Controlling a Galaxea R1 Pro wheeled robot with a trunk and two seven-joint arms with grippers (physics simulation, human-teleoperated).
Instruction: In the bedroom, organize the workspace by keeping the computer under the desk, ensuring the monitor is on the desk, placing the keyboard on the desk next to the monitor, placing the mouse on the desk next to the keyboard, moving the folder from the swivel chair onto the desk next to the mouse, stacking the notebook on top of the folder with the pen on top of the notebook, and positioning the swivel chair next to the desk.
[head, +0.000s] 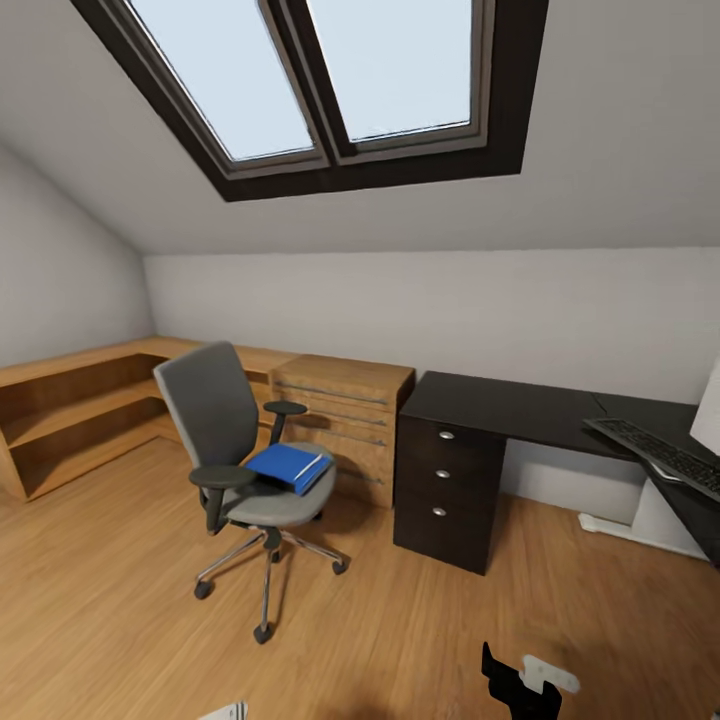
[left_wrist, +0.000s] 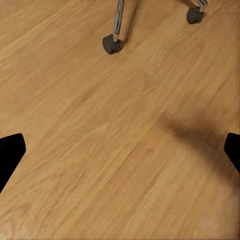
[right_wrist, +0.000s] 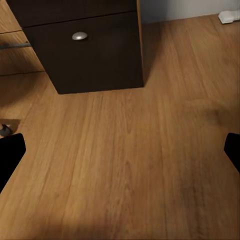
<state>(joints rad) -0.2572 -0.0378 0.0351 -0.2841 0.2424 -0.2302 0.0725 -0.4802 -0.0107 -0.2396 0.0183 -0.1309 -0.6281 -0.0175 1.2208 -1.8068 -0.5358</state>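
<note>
1. Jaws apart on both grippers, left (left_wrist: 120, 150) and right (right_wrist: 120, 150), above wooden floor (head: 120, 600).
2. Folder (head: 288, 466) lies on swivel chair (head: 225, 440).
3. Keyboard (head: 660, 455) on bench (head: 500, 405), probably overhanging its edge.

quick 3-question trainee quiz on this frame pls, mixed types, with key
1. True or false: the folder lies on the chair seat.
2. The keyboard rests on: A) the floor B) the desk C) the wooden drawers
3. Fill in: in both wrist views, the left gripper and right gripper hang over bare wooden ____, fingers wide apart.

Key: 1 true; 2 B; 3 floor.
</note>
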